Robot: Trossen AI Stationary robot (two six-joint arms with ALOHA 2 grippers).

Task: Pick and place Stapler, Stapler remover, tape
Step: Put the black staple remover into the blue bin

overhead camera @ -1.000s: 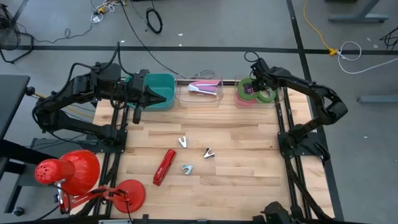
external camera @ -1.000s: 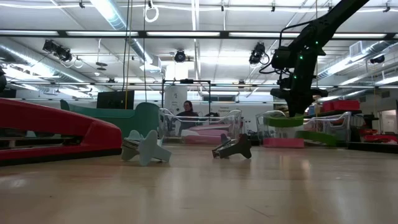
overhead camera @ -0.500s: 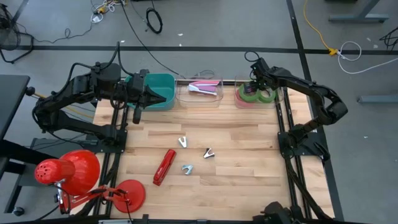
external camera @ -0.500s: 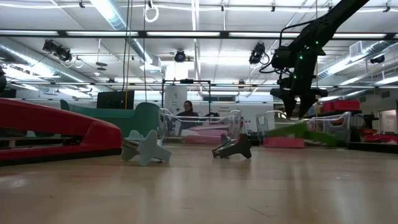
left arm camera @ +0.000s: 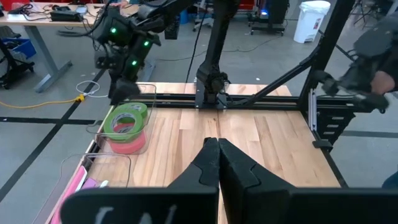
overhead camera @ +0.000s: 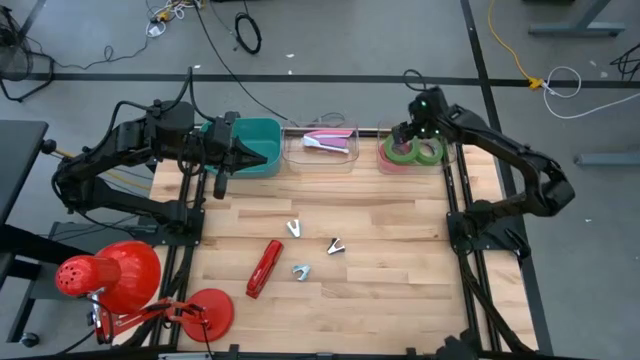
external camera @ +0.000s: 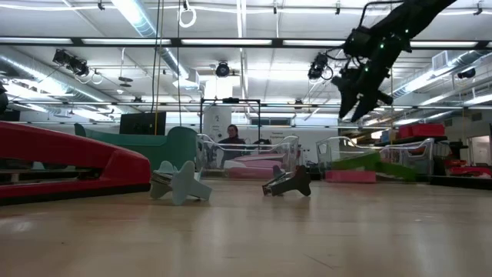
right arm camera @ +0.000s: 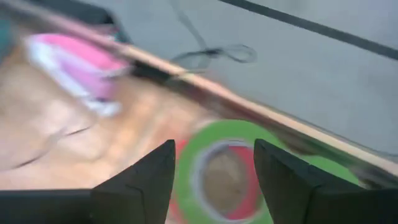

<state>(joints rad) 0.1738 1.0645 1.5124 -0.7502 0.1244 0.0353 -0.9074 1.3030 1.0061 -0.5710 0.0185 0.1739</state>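
Right end effector point(external camera: 360, 91) open, empty, above tape point(overhead camera: 412, 151) in bin.

Right claw point(overhead camera: 406, 136): raised at the far right corner of my reach, fingers point(right arm camera: 140, 180) spread apart, nothing between them, arm bent sharply at the elbow. Left claw point(overhead camera: 262, 155): fingers pressed together, pointing rightward along the far edge, arm folded at the left side, waiting.

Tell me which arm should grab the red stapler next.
Likely left: the red stapler lies on the wooden table's left half. The left gripper waits nearer; the right gripper hangs over the far-right tape bin.
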